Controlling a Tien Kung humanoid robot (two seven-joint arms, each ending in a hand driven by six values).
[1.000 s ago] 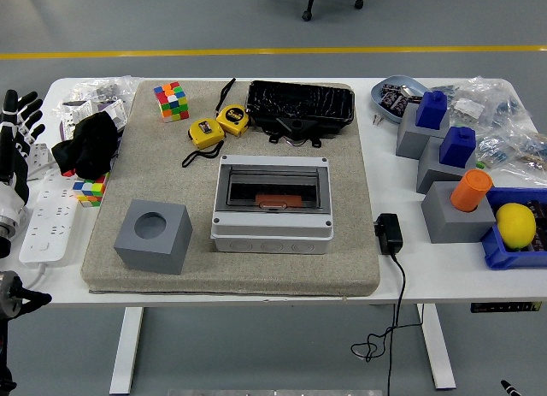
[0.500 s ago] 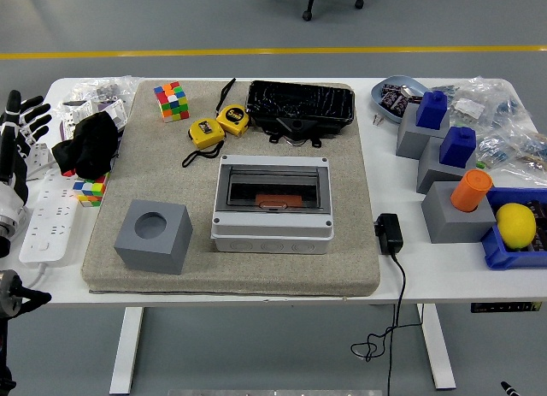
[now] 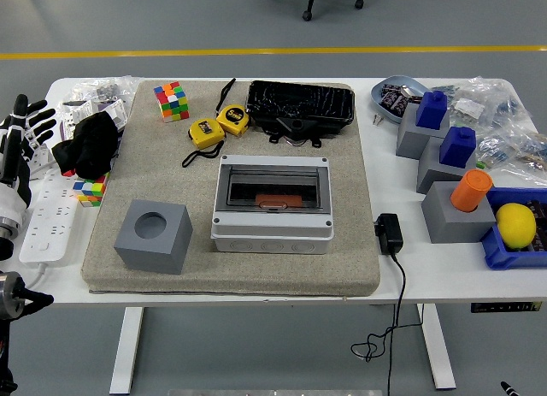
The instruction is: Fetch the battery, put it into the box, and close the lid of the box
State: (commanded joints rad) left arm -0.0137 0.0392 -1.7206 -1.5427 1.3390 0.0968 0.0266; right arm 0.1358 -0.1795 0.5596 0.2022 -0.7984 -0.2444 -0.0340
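The grey box sits mid-table on a beige mat. Its dark see-through lid lies flat over the opening. An orange-red flat piece, seemingly the battery, shows through the lid inside the box. My left hand is at the far left edge over the white power strip, fingers spread and empty, well away from the box. My right hand is out of view.
A grey cube with a round hole stands left of the box. Two yellow tape measures, a Rubik's cube and a black tray lie behind it. A black adapter lies to its right. Grey-and-blue blocks and a lemon crowd the right side.
My left hand has shifted slightly to the right and its fingers have spread a little more. Nothing else moved.
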